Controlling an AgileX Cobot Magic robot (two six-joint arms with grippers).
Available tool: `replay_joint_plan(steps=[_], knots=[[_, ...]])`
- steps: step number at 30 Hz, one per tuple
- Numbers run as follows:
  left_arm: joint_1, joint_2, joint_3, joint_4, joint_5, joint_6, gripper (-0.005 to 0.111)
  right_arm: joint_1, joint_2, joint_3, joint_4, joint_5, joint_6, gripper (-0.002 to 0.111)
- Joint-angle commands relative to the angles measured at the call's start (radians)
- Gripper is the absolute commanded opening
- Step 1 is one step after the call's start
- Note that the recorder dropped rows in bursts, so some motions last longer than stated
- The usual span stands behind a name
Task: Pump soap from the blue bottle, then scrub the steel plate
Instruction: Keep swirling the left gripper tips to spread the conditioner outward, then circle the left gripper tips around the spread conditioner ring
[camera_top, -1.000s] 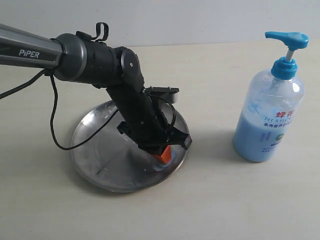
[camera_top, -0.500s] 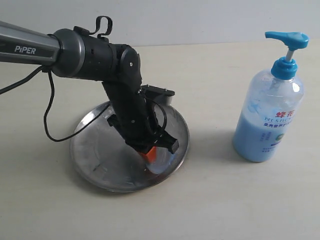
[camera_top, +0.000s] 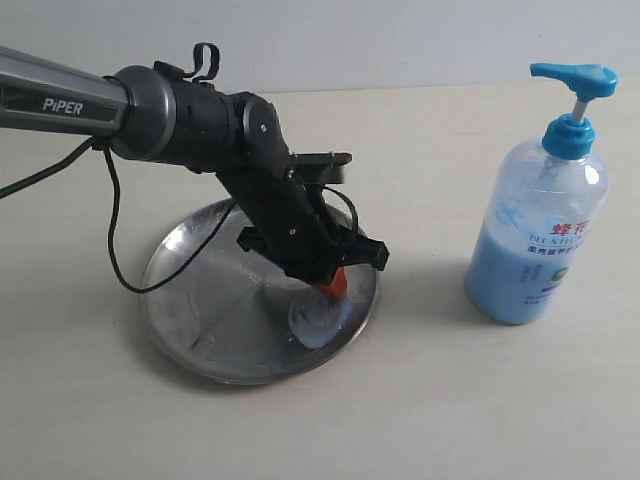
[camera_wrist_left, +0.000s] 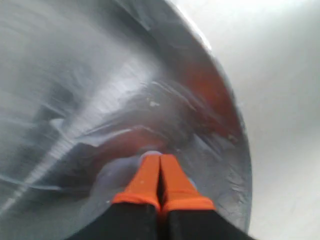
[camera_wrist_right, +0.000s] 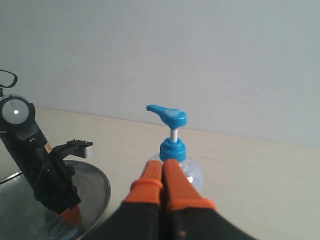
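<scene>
Two grippers are to report, and both have their orange fingers pressed together with nothing between them.

The left gripper (camera_top: 331, 283) points down into the plate (camera_top: 200, 300), over the part of the plate that is nearest to the bottle (camera_top: 535, 240). In the left wrist view, the tips of this gripper (camera_wrist_left: 160, 170) appear to rest on the metal, and their red reflection meets them there. Around the tips lies a pale blue film of soap (camera_wrist_left: 112, 177). In the exterior view the soap (camera_top: 315, 322) is a small glossy patch on the plate, just beside the fingertips and close to the rim.

The right gripper (camera_wrist_right: 162, 182) is seen only from its own wrist camera. It touches nothing and hangs above the table (camera_top: 450, 400). The bottle (camera_wrist_right: 173, 150) stands just beyond its fingertips, upright, and the blue pump head (camera_wrist_right: 167, 114) rises above them. In the same view the plate (camera_wrist_right: 102, 185) is off to one side, with the left arm standing in it.

The bottle is on the table beside the plate, apart from it, and well apart from the left gripper.
</scene>
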Motion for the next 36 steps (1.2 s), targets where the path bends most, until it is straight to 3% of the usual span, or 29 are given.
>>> replay_joint_plan(steps=[1,4,8,14,19,22,29,36], knots=[[-0.003,0.031,0.01,-0.036,0.106,0.06,0.0,-0.004,-0.003,0.005,-0.009,-0.01,-0.004,0.0],[-0.003,0.029,0.01,-0.029,0.182,0.117,0.0,-0.004,-0.003,0.005,-0.009,-0.01,-0.004,0.0],[-0.003,0.029,0.01,0.099,0.255,0.127,0.0,-0.004,-0.003,0.005,-0.009,-0.01,-0.004,0.0],[-0.003,0.029,0.01,0.268,0.199,0.004,0.0,-0.004,-0.003,0.005,-0.009,-0.01,-0.004,0.0],[-0.003,0.029,0.01,0.238,0.05,-0.083,0.0,-0.004,-0.003,0.005,-0.009,-0.01,-0.004,0.0],[-0.003,0.029,0.01,0.099,0.016,-0.071,0.0,-0.004,-0.003,0.005,-0.009,-0.01,-0.004,0.0],[-0.003,0.029,0.01,-0.008,0.117,0.042,0.0,-0.004,-0.003,0.005,-0.009,-0.01,-0.004,0.0],[-0.003,0.029,0.01,0.109,0.225,0.083,0.0,-0.004,-0.003,0.005,-0.009,-0.01,-0.004,0.0]])
